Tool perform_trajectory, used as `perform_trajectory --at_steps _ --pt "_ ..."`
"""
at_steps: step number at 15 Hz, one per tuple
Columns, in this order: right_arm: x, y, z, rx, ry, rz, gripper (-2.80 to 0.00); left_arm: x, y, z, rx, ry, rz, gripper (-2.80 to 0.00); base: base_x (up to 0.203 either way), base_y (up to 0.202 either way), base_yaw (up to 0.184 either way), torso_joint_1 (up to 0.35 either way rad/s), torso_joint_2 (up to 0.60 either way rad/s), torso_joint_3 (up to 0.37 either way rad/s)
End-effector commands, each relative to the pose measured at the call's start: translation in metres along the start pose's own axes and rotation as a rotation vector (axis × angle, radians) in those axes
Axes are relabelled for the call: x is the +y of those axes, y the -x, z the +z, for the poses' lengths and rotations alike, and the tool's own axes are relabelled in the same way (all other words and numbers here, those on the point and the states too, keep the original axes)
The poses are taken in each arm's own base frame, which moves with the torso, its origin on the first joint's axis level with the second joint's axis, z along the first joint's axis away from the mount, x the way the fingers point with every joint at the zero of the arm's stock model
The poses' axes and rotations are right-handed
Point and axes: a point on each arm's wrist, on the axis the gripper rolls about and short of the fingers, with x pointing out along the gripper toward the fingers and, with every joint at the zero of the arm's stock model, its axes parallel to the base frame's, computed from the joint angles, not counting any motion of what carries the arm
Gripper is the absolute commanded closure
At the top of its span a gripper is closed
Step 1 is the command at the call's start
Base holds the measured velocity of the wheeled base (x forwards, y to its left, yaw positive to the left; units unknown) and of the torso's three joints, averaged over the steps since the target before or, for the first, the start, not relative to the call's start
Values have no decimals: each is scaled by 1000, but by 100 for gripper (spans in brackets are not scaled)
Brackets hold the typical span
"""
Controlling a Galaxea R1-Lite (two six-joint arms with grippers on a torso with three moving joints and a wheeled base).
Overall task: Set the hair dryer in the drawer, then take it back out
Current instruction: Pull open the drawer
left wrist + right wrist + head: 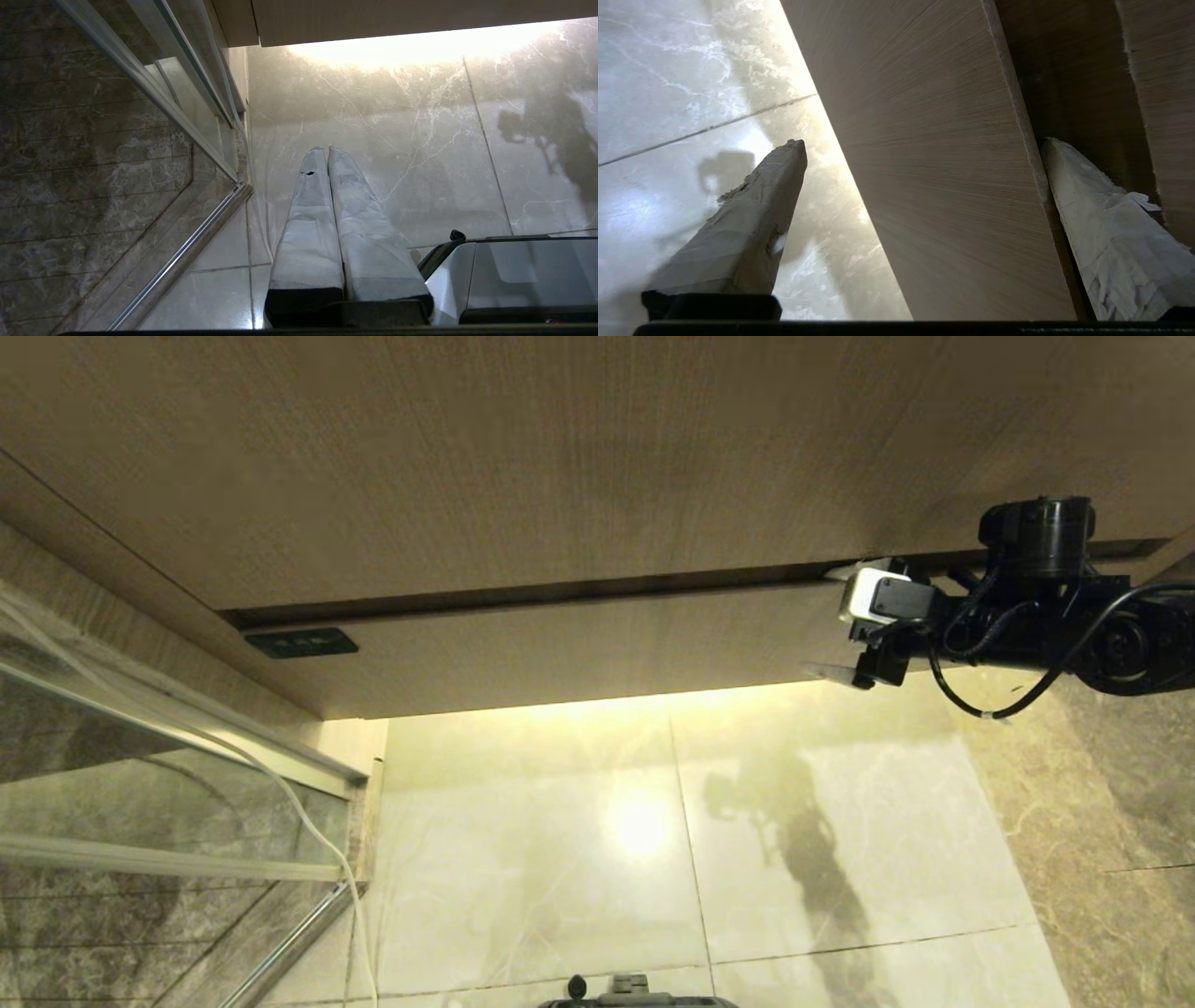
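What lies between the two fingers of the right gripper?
The drawer front panel lies between the right gripper fingers: one finger is below it over the floor, the other sits in the gap above its top edge. The right wrist view shows this.

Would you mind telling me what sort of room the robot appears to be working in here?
Most likely a bathroom. A wall-hung wood-grain vanity with a shallow drawer floats above glossy marble floor tiles, lit from beneath, and a glass shower screen in a metal frame stands beside it on the robot's left.
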Motion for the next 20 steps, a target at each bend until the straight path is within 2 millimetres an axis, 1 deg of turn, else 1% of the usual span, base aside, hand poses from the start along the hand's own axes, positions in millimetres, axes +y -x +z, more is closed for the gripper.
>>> perform_trajectory --at_steps 1,3,10,12,14,18,20 --pt "5 2 -1 21 -17 43 -280 0 0 0 1 0 0 0 0 0 0 0 0 0" --pt "8 7 0 65 -39 68 -280 0 0 0 1 0 0 0 0 0 0 0 0 0" --pt "18 24 2 127 -78 109 -280 0 0 0 1 0 0 0 0 0 0 0 0 0" --pt "27 33 3 138 -100 136 -280 0 0 0 1 0 0 0 0 0 0 0 0 0" --pt "44 49 4 170 -173 204 -280 0 0 0 1 0 0 0 0 0 0 0 0 0" --pt "67 99 15 266 -253 270 -280 0 0 0 1 0 0 0 0 0 0 0 0 0" --pt "74 124 21 302 -357 276 -280 0 0 0 1 0 0 0 0 0 0 0 0 0"
